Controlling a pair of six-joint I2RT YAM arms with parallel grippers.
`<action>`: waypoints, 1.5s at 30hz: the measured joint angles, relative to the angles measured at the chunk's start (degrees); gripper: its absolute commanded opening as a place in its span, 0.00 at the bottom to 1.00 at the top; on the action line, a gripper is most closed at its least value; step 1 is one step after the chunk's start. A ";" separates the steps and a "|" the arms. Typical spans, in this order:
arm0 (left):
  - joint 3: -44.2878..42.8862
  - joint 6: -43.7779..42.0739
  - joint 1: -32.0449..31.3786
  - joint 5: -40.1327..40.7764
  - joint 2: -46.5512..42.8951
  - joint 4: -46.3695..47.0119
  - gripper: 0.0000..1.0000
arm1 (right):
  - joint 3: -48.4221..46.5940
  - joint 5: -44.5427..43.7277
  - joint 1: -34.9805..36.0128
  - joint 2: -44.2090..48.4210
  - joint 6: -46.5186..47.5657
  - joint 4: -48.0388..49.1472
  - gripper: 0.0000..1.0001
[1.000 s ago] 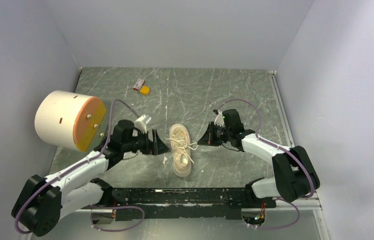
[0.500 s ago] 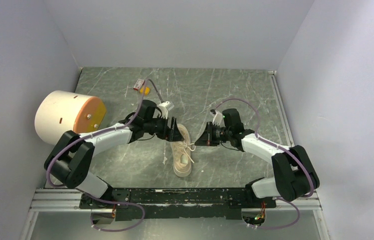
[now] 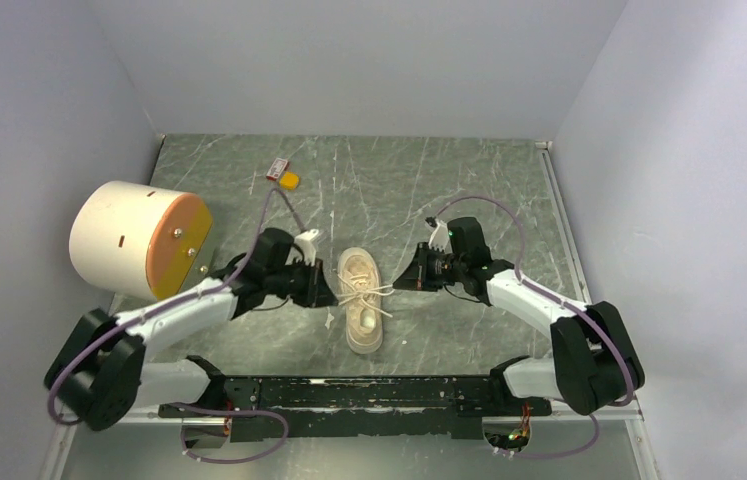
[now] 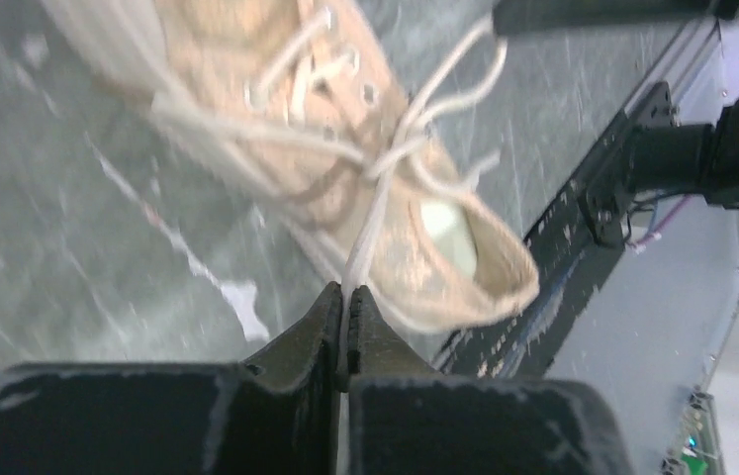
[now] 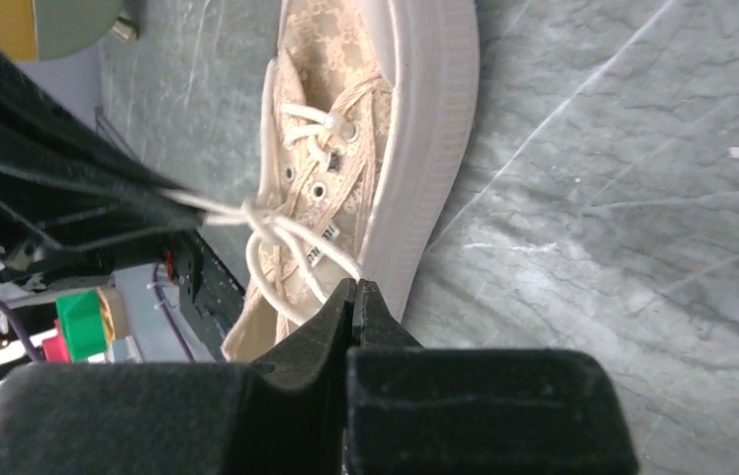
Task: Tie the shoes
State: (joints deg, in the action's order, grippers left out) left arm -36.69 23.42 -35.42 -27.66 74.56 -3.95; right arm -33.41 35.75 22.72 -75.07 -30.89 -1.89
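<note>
Whereas half a second ago the left end effector (image 3: 326, 291) sat up by the toe of the sneaker (image 3: 361, 318), it now lies lower and further left, just beside the shoe's left flank, its fingers pressed together on one strand of the laces (image 3: 376, 293) that runs taut from the crossing. The right end effector (image 3: 400, 281) stays where it was on the opposite side, likewise pinching a strand. The sneaker has not shifted: it rests mid-desk (image 3: 449, 190), toe away from the arm bases, well apart from the cylinder (image 3: 134, 238).
</note>
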 measured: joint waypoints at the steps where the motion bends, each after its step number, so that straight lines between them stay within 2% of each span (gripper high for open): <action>1: 2.75 1.33 0.00 -0.17 -2.89 0.28 0.05 | 0.00 -0.68 -0.09 0.22 -0.11 -0.11 0.00; 4: 10.38 5.64 0.00 -1.05 -8.24 2.54 0.05 | 0.11 -2.36 -0.72 0.04 -1.07 -0.13 0.00; 8: 17.64 10.86 0.00 -1.27 -9.46 6.19 0.05 | 1.01 -2.95 -2.78 -2.27 -2.32 0.24 0.00; 16: 19.82 14.95 0.00 -0.76 -9.53 10.36 0.05 | 4.04 -3.17 -6.67 -6.40 -3.30 0.98 0.00; 19: 19.78 14.97 0.00 -1.36 -9.46 11.47 0.05 | 4.02 1.14 -6.86 -6.36 -2.99 2.51 0.38; 21: 19.28 14.84 0.00 -1.95 -9.20 11.69 0.05 | 3.85 3.89 -6.62 -5.11 -2.54 3.04 0.58; 23: 18.49 14.69 0.00 -2.54 -8.68 11.87 0.05 | 2.49 5.29 -5.88 -3.54 -1.97 2.25 0.73; 25: 18.12 14.69 0.00 -3.19 -8.26 12.55 0.05 | -0.94 5.33 -4.22 -3.39 -1.44 -0.07 0.81; 28: 18.10 14.91 0.00 -4.61 -7.52 13.81 0.05 | -8.98 1.01 0.31 -5.66 -2.23 -6.01 0.82; 32: 18.10 14.97 0.00 -5.75 -7.39 14.73 0.05 | -15.96 -5.42 4.24 -11.30 -7.69 -12.94 0.81; 36: 17.88 14.78 0.00 -6.45 -7.26 14.95 0.05 | -16.79 -11.08 5.33 -15.63 -14.21 -18.36 0.73; 40: 17.88 14.75 0.00 -7.17 -7.04 15.67 0.05 | -18.58 -15.21 7.15 -18.53 -19.76 -22.93 0.72; 45: 18.03 15.06 0.00 -7.76 -7.04 18.10 0.05 | -20.37 -17.46 9.84 -19.47 -24.96 -23.30 0.70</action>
State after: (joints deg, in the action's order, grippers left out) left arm -18.65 38.48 -35.42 -35.42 67.53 14.15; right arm -53.78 18.28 32.56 -94.54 -55.86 -25.19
